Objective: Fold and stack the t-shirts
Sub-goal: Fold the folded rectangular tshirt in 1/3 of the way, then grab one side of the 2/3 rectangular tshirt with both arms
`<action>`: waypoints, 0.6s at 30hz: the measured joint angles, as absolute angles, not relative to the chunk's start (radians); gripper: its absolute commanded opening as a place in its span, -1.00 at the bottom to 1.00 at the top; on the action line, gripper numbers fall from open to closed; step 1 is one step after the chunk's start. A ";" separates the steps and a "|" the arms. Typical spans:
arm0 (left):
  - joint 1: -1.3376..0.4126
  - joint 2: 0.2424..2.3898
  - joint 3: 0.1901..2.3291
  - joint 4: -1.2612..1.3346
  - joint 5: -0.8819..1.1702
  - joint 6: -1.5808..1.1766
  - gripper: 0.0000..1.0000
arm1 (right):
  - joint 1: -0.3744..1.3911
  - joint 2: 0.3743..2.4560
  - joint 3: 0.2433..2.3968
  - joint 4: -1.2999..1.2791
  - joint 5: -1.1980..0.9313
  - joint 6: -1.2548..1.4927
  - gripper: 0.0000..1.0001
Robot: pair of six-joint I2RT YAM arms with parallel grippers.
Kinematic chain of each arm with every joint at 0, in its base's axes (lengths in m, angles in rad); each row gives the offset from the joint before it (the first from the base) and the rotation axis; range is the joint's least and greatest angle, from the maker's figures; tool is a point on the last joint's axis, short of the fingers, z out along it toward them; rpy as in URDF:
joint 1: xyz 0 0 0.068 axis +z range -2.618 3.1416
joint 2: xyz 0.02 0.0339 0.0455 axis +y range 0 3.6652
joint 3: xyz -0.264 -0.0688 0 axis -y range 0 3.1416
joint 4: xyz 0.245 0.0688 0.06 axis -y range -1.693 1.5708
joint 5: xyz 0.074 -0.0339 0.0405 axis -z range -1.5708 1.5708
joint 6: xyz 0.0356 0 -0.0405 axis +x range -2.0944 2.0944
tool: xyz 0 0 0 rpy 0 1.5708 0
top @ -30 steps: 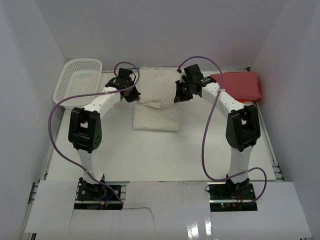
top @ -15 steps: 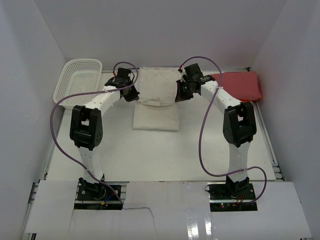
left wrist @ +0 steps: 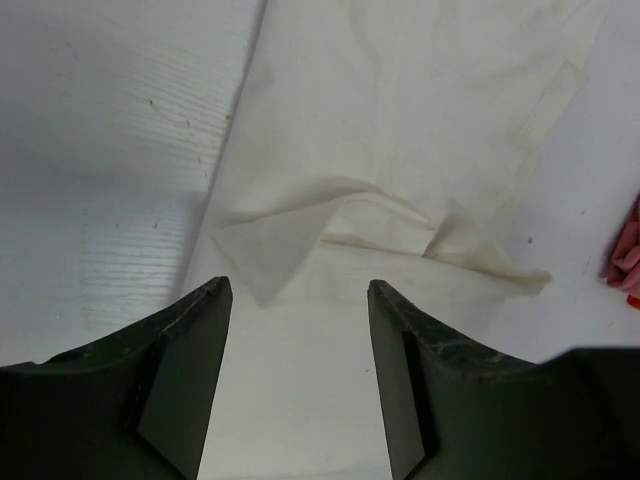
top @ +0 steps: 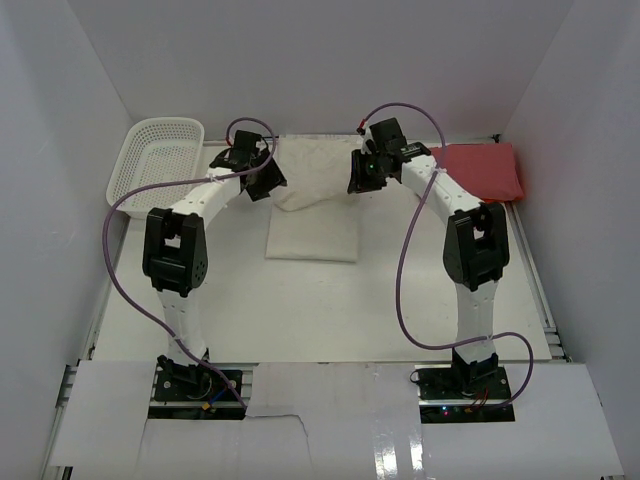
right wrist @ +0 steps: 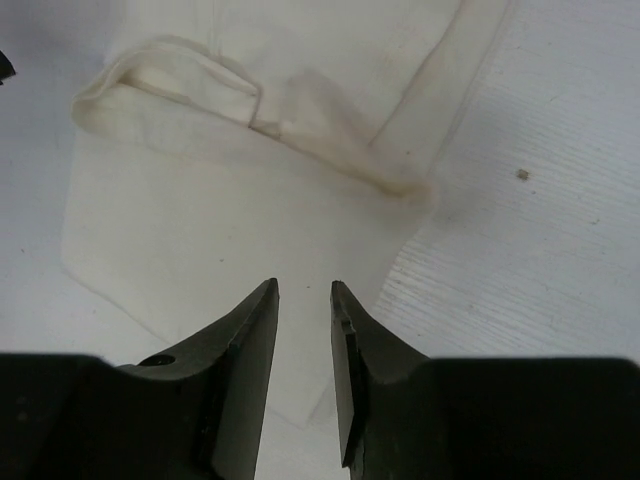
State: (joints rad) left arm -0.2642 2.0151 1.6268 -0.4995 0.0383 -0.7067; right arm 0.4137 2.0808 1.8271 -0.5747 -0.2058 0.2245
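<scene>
The cream-white t-shirt (top: pixel 312 200) lies partly folded at the back middle of the table, its upper part doubled over the lower. My left gripper (top: pixel 268 181) hovers at its left edge and my right gripper (top: pixel 358 178) at its right edge. In the left wrist view the left gripper (left wrist: pixel 298 290) stands wide open over the cloth (left wrist: pixel 400 120), nothing between its fingers. The right gripper (right wrist: pixel 303 285) is open by a narrow gap above the cloth (right wrist: pixel 220 200), holding nothing. The red t-shirt (top: pixel 480 170) lies folded at the back right.
A white mesh basket (top: pixel 160 155) stands at the back left corner. White walls close in the table (top: pixel 300 300) on three sides. Purple cables loop from both arms. A sliver of red cloth (left wrist: pixel 625 255) shows at the left wrist view's right edge.
Both grippers were shut on the cream shirt's folded edge and have now opened and let it go. Both have shifted slightly toward the back wall. The released fold is still dropping onto the shirt.
</scene>
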 measured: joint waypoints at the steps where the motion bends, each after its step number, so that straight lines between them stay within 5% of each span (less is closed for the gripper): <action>1: -0.262 2.017 1.637 -0.501 0.033 -0.707 0.36 | 0.412 2.082 1.838 -0.574 -0.203 0.224 -0.31; 10: -0.224 1.964 1.701 -0.502 -0.031 -0.707 0.33 | 0.392 2.000 1.673 -0.441 -0.245 0.234 -0.35; 18: -0.263 1.687 1.228 -0.364 0.063 -0.723 0.25 | 0.400 2.004 1.520 -0.263 -0.490 0.327 -0.40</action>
